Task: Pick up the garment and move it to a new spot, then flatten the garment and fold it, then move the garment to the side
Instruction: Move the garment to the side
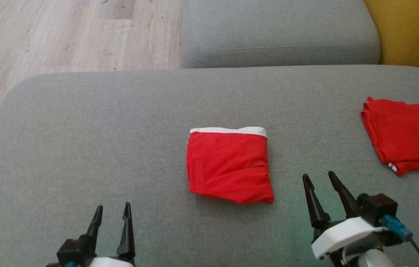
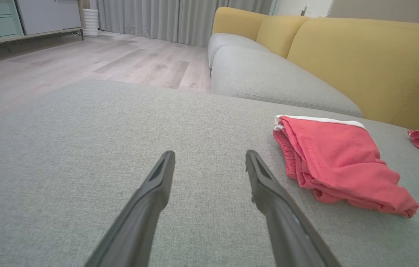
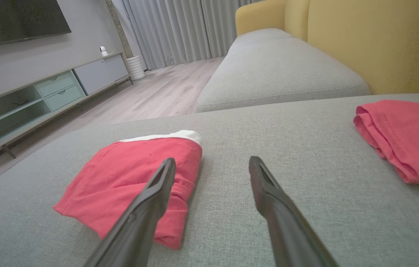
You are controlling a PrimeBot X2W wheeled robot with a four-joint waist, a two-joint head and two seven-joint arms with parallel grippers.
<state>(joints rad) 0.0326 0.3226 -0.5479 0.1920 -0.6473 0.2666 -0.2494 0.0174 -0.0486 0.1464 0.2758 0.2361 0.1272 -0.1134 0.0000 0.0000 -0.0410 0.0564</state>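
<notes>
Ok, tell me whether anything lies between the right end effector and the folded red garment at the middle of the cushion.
Nothing visible does. Only bare grey cushion separates the open right end effector from the folded red garment; the other red garment lies off to the right.

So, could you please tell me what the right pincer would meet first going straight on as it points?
Likely bare gray cushion: the right pincer aims just past the folded red garment, which lies to its left. Height is unclear, so it might skim above it.
</notes>
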